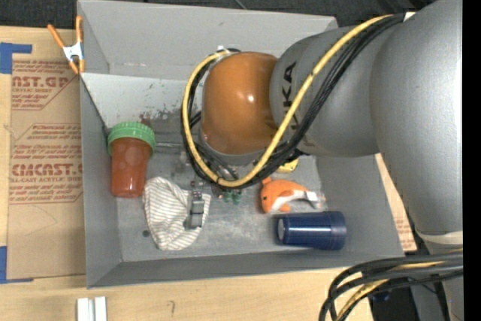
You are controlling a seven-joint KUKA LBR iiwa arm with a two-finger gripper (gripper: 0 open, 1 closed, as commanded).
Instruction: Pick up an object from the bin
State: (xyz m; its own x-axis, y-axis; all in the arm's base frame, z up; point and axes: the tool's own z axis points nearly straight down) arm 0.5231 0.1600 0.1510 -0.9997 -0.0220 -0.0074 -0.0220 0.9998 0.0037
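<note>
The gripper (197, 214) hangs low in the bin (101, 237), right on the right edge of a crumpled white cloth (167, 218). The cloth lies in the near left part of the bin floor. Most of it spreads out to the left of the gripper and a bit nearer. It is a soft, wrinkled lump with thin grey stripes, a little longer from far to near than from side to side. I cannot tell if the gripper is open or closed, because the dark tip is small and the big arm (391, 86) with its shiny orange cover (233, 105) hides the part above it. I cannot see anything held in it. I think the cloth is the closest thing to grab, and a small move down and to the left would put the gripper on the thick part of it. Just left of the cloth and farther back lies a see-through orange jar with a green lid (129, 158), smooth and round, with its lid pointing to the far side. To the right, well apart from the gripper, sit a small orange and white toy (279, 195) and a smooth dark blue can (310, 229) lying on its side.
</note>
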